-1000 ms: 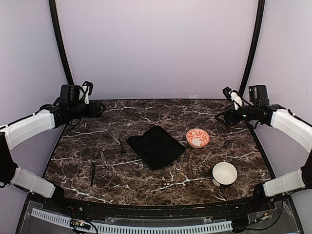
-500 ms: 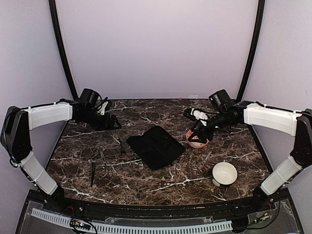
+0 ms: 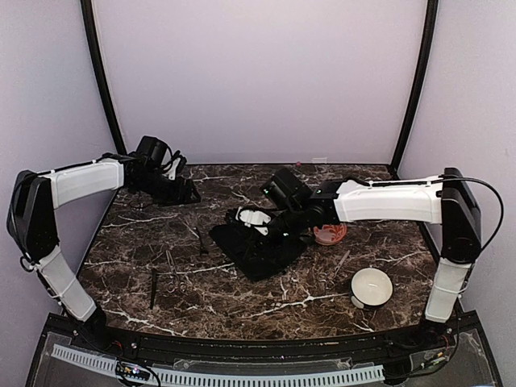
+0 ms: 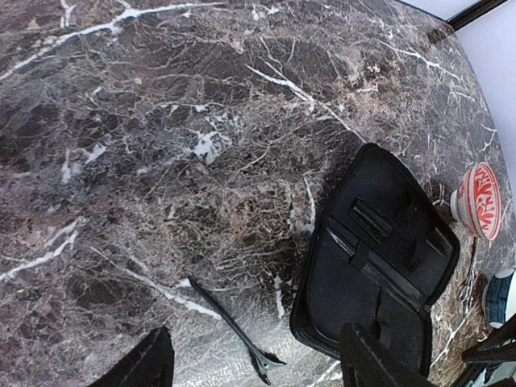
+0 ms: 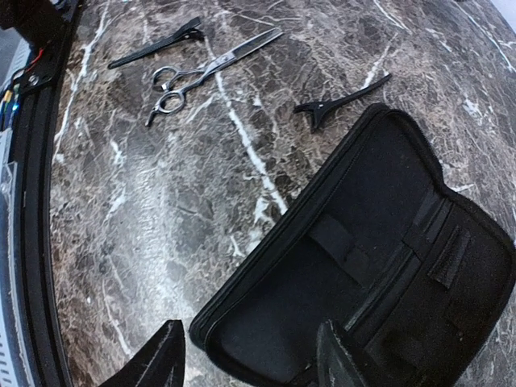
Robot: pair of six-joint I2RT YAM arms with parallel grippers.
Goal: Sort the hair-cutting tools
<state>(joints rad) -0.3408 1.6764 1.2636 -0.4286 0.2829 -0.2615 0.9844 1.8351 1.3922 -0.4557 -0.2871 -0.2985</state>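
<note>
right hand (image 5: 250, 359) swung over case (image 5: 379, 266), fingers apart; left hand (image 4: 258, 363) beside it, fingers also apart; fingertips (image 5: 165, 355) cropped, probably empty.

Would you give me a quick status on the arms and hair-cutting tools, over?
Left jaws and right jaws open, empty. Right jaws above the open black case. Scissors and dark clips lie loose on the table, unsorted. Nothing blocking.

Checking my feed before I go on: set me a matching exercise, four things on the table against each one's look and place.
1 case
2 scissors
3 white bowl
4 orange bowl

a patterned, just right of the case
b silver, left of the case
c black, lying open in the centre
d plain, front right

Pairs: 1-c, 2-b, 3-d, 4-a
</note>
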